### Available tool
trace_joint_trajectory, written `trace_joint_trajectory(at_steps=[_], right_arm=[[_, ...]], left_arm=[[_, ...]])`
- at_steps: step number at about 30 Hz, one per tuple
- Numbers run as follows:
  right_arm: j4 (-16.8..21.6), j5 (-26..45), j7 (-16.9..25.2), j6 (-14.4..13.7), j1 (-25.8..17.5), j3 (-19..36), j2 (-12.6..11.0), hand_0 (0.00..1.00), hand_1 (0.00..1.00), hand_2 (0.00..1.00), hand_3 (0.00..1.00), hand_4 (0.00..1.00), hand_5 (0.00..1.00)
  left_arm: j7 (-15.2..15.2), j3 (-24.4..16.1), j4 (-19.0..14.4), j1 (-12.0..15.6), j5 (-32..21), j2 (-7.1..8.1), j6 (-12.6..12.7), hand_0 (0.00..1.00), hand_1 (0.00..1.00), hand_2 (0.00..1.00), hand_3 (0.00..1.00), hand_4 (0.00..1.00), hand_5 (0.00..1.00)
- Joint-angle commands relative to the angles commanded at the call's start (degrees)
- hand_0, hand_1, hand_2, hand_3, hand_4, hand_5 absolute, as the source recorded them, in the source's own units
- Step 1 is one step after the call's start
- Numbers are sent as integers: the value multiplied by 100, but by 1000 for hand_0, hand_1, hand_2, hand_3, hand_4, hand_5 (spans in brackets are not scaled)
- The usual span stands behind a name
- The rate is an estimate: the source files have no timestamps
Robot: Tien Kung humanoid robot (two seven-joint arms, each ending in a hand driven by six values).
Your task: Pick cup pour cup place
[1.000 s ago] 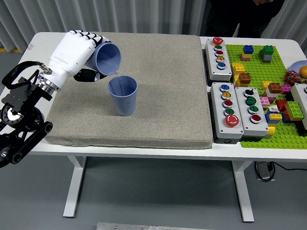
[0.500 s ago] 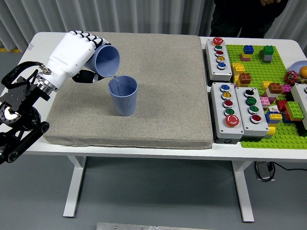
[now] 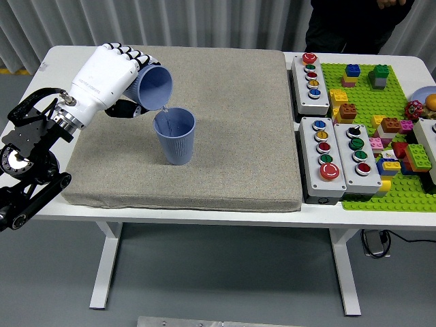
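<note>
My left hand (image 3: 116, 75), white with black finger joints, is shut on a blue ribbed cup (image 3: 154, 87) and holds it tipped on its side, mouth facing right and down. A thin stream runs from its lip into a second blue ribbed cup (image 3: 175, 135) that stands upright on the grey mat (image 3: 225, 157), just below and right of the held one. The two cups are close but apart. My right hand is out of the picture.
Three grey button boxes (image 3: 310, 75) (image 3: 323, 157) (image 3: 357, 157) stand right of the mat. A green baseplate (image 3: 381, 112) with several coloured bricks fills the far right. A person in dark clothes (image 3: 354, 20) stands behind the table.
The held cup has shifted slightly down and right, staying tilted over the standing cup. The person at the back has moved a little to the right.
</note>
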Motion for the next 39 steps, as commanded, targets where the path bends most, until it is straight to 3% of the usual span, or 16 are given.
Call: trace_joint_trajectory(at_steps=[15,30,39], right_arm=[[-2,45,12,-8,22,-11,-6,682,628,585,572,2,170],[-2,45,18,-17,12,-18,-11,682,628,585,572,2,168],[-2,63,26,-28,13,-29,-16,682,628,585,572,2,166]], left_arm=[[85,301,-2,-137,4,157,61,414,420,473,478,739,141],[144,414,34,-131,4,187,82,419,424,474,479,726,128],[281,533,34,-164,4,208,263,415,425,475,480,721,118]])
